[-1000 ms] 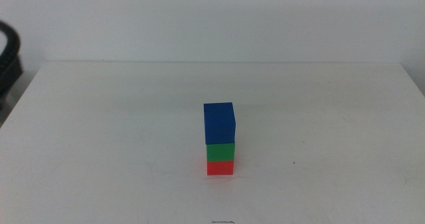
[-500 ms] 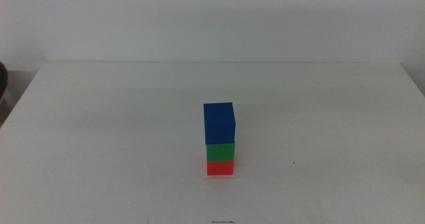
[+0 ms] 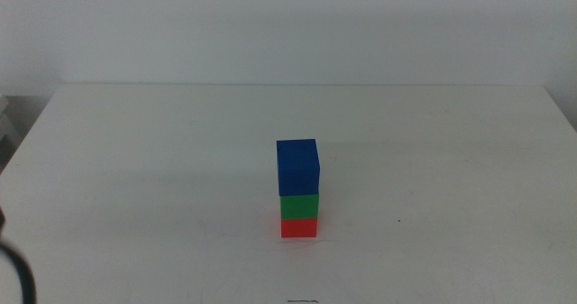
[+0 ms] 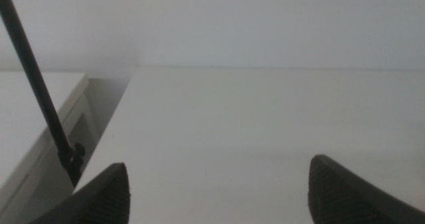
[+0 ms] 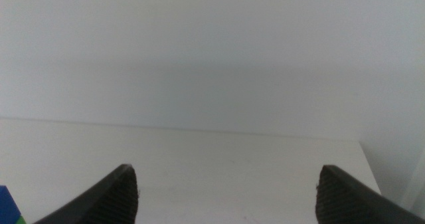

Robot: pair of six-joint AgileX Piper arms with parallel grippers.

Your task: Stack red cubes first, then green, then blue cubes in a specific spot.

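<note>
In the middle view the three cubes stand in one upright stack near the table's middle. The red cube (image 3: 298, 227) is at the bottom, the green cube (image 3: 299, 205) is on it, and the blue cube (image 3: 297, 167) is on top. No gripper touches the stack. My left gripper (image 4: 219, 164) is open and empty over bare table near the left edge. My right gripper (image 5: 227, 169) is open and empty. A corner of the blue cube (image 5: 5, 197) shows at the edge of the right wrist view.
The white table (image 3: 433, 160) ends at a pale wall behind. A dark piece of the left arm (image 3: 20, 277) shows at the bottom left corner of the middle view. In the left wrist view a dark thin rod (image 4: 33, 84) stands beside a white side unit (image 4: 33, 117) past the table's edge.
The dark piece of the left arm has left the upper left edge of the middle view and now shows at the bottom left corner. The stack has not moved.
</note>
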